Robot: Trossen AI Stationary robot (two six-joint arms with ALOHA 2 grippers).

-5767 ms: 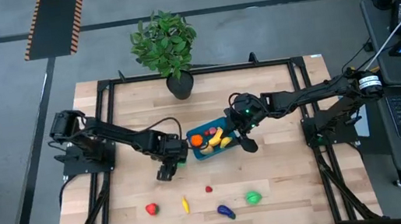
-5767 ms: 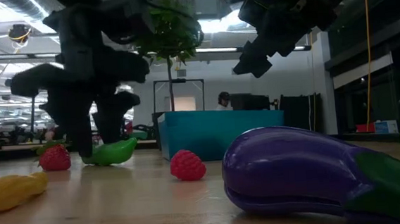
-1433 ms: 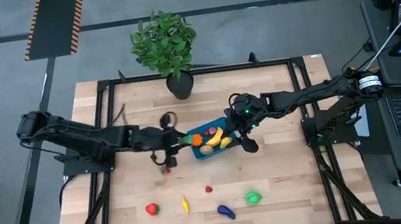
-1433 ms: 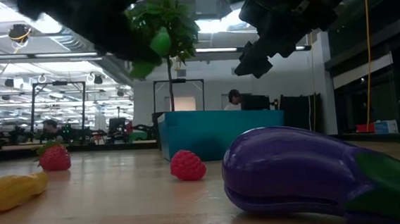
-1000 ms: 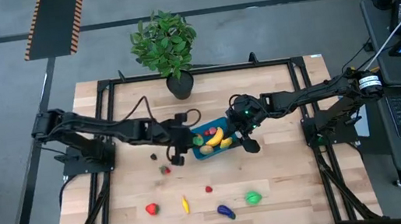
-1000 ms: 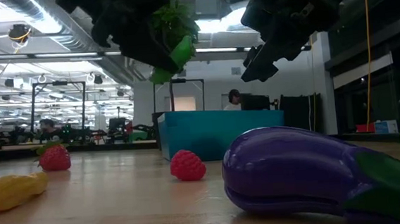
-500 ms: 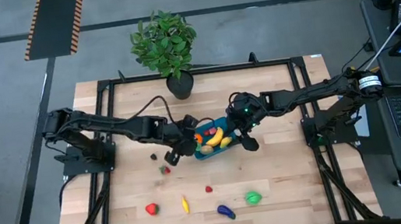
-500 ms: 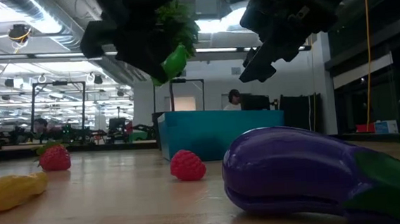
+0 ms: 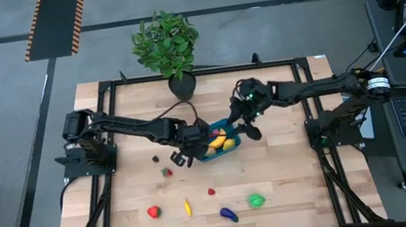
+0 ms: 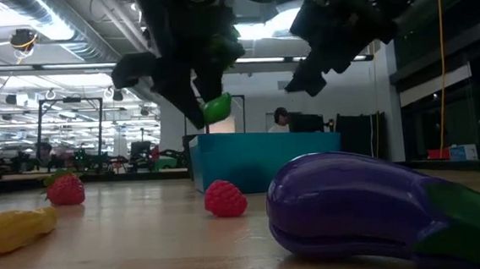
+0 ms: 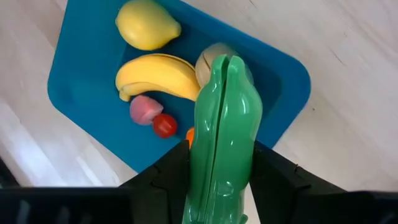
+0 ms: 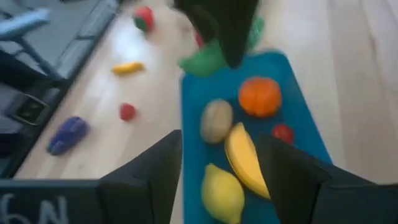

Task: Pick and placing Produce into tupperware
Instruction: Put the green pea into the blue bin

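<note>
Found a wooden table (image 9: 131, 195) inside a black frame, with a potted plant (image 9: 167, 43) at its far edge. Near the middle, saw the teal tupperware (image 11: 81, 78) holding a banana (image 11: 155, 74), a lemon (image 11: 147, 25), an orange (image 12: 259, 96) and a small red piece (image 11: 164, 126).

Caught the left gripper (image 11: 221, 155) above the container's left end, pinching a green toy vegetable (image 11: 221, 106) that hid part of the contents. Caught the right gripper (image 12: 217, 162) over the far side, fingers spread.

Nearer the front edge, counted an eggplant (image 9: 228, 215), a round green piece (image 9: 256, 200), a strawberry (image 9: 153, 212), a yellow piece (image 9: 187, 207) and a raspberry (image 9: 212, 192).

Made out pale characters (image 12: 31, 208) beside the right gripper's finger, too cropped to read.
</note>
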